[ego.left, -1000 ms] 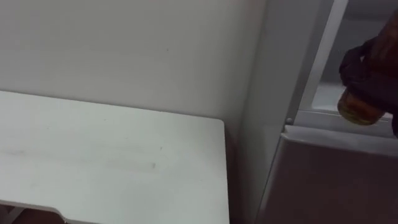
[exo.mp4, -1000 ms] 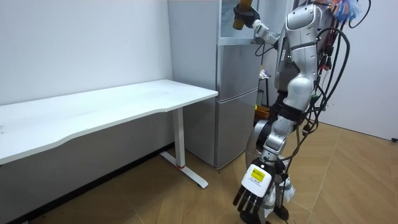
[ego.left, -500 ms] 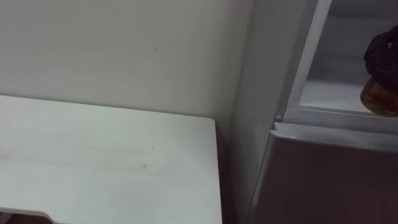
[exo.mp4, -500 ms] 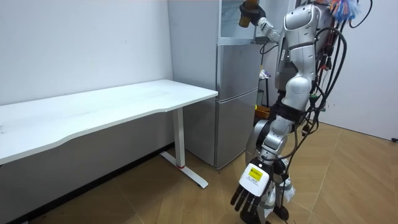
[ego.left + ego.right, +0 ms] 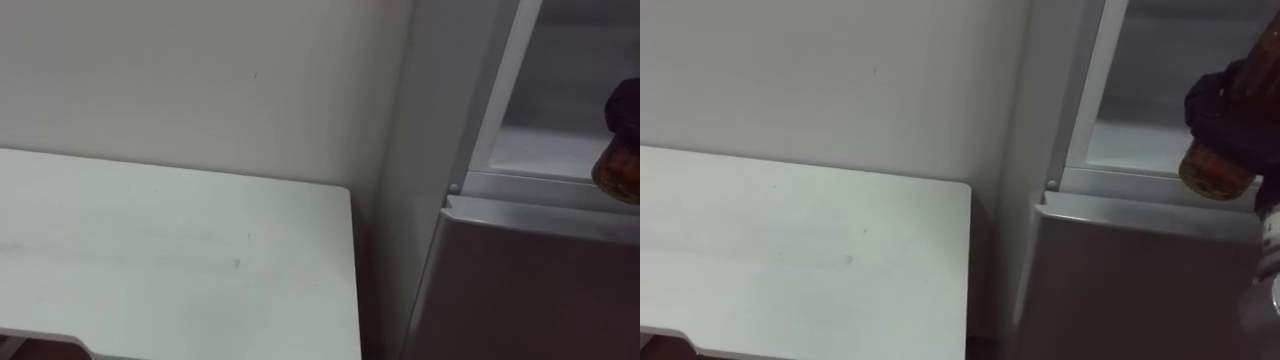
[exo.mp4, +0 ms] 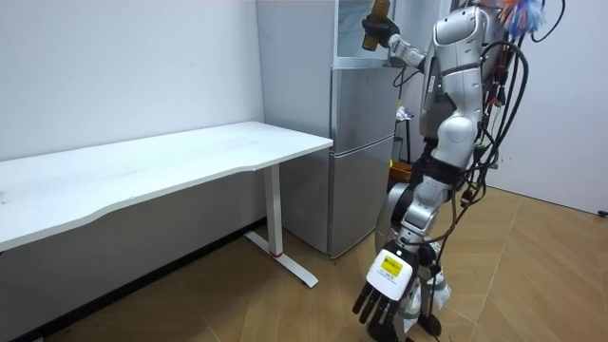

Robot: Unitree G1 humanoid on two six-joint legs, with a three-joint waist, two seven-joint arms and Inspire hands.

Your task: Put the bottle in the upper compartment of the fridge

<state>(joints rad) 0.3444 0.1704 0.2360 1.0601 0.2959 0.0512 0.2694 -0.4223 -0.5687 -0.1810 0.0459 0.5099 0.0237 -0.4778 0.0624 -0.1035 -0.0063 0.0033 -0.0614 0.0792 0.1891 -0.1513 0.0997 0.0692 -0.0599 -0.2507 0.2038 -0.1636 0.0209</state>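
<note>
Left eye view: white worktop (image 5: 180, 250) against the wall. A grey fridge (image 5: 520, 290) stands just beside its right end, upper compartment open. The amber base of the bottle (image 5: 620, 178) shows at the right edge, before that compartment, with the dark right robot hand (image 5: 627, 105) above it.

Room view: the robot stands before the fridge, right arm raised, bottle held at the upper compartment's mouth. The left robot hand (image 6: 385, 296) hangs low by the leg, fingers relaxed and spread.

Right eye view: the right robot hand grasps the bottle, fingers curled round it. The base is level with the compartment's lower edge; contact with the shelf cannot be told.
</note>
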